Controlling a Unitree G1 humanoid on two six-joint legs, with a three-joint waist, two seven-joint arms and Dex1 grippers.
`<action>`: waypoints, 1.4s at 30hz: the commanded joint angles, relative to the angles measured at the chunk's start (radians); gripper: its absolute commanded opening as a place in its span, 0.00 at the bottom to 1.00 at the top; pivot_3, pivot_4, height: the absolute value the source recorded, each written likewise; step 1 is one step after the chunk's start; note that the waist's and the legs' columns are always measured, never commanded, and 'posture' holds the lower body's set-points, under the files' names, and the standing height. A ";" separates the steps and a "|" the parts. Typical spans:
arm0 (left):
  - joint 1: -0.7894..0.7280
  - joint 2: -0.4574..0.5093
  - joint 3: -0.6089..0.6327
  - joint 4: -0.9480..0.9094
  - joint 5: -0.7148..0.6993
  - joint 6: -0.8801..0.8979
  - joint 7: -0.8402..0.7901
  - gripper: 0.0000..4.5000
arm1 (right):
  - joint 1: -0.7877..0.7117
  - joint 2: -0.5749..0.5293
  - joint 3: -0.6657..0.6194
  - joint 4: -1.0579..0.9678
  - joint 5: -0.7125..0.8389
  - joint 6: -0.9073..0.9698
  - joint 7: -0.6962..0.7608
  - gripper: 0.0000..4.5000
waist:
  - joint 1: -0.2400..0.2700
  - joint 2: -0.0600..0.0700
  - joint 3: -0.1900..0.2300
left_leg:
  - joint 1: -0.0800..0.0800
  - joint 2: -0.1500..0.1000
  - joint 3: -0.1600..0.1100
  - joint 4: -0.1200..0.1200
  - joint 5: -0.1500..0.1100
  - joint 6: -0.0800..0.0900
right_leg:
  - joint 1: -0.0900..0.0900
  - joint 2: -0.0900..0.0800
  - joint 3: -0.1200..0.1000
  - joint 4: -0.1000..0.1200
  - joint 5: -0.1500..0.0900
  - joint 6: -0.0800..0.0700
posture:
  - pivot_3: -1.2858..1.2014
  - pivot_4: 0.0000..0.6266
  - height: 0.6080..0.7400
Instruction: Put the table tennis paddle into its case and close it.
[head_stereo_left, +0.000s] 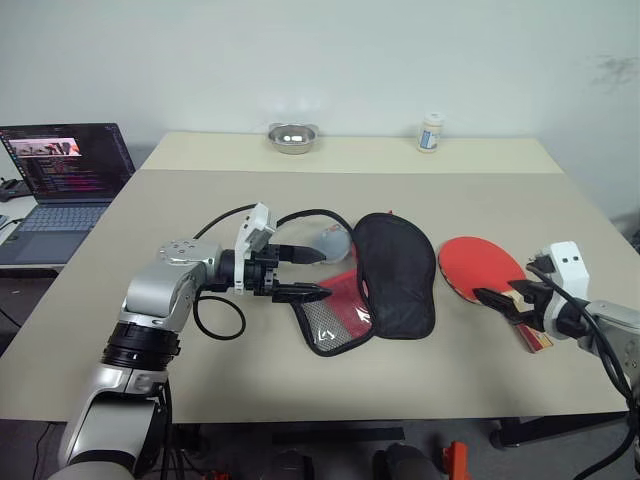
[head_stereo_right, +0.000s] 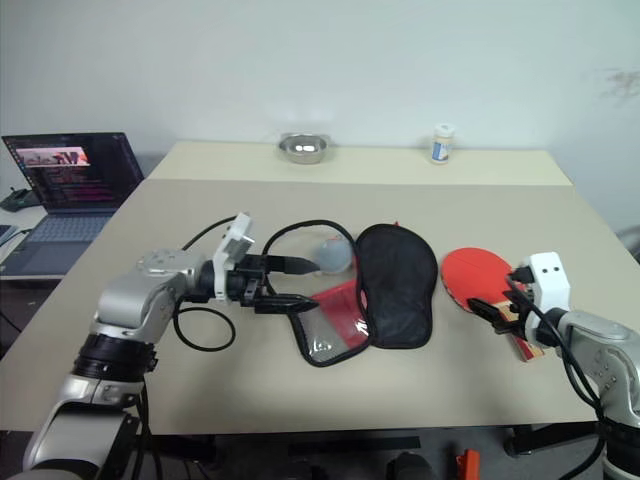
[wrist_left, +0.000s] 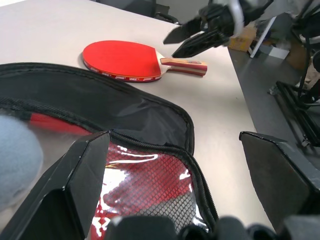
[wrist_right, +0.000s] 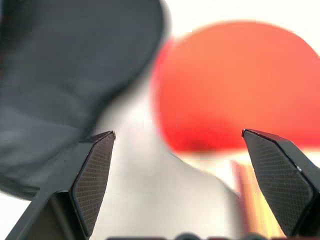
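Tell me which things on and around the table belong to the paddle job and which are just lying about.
Belongs to the job:
- paddle, flat on the table
- case, lying open
- left gripper, open at the case
- right gripper, open over the paddle's handle

Just lying about:
- metal bowl
- small bottle
- laptop on a side desk

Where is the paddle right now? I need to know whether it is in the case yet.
The table tennis paddle lies flat on the table on the robot's right, just beside the opened case, with the right gripper open over its handle.
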 joint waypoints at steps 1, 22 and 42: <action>-0.031 -0.002 -0.015 -0.023 -0.001 -0.016 -0.025 1.00 | 0.037 -0.048 -0.004 0.050 -0.031 -0.086 0.048 0.99 | 0.000 0.000 0.000 | 0.000 0.000 0.000 0.000 0.000 0.000 | 0.000 0.000 0.000 0.000 0.000 0.000 | 0.52 0.24 1.00; -0.053 -0.008 -0.032 0.035 0.029 -0.068 -0.062 1.00 | 0.020 -0.061 0.161 0.337 -0.209 -0.337 0.112 0.80 | -0.002 0.000 0.000 | 0.003 0.000 0.000 0.002 0.000 0.000 | 0.003 0.000 0.000 0.000 -0.002 0.004 | 0.52 0.24 1.00; -0.023 0.030 0.015 0.052 0.025 -0.071 -0.023 1.00 | -0.200 0.013 -0.063 0.048 -0.023 -0.009 -0.039 0.24 | -0.004 0.004 0.002 | 0.001 0.001 0.001 0.001 0.000 0.000 | 0.000 0.001 0.001 0.002 0.001 0.000 | 0.52 0.24 1.00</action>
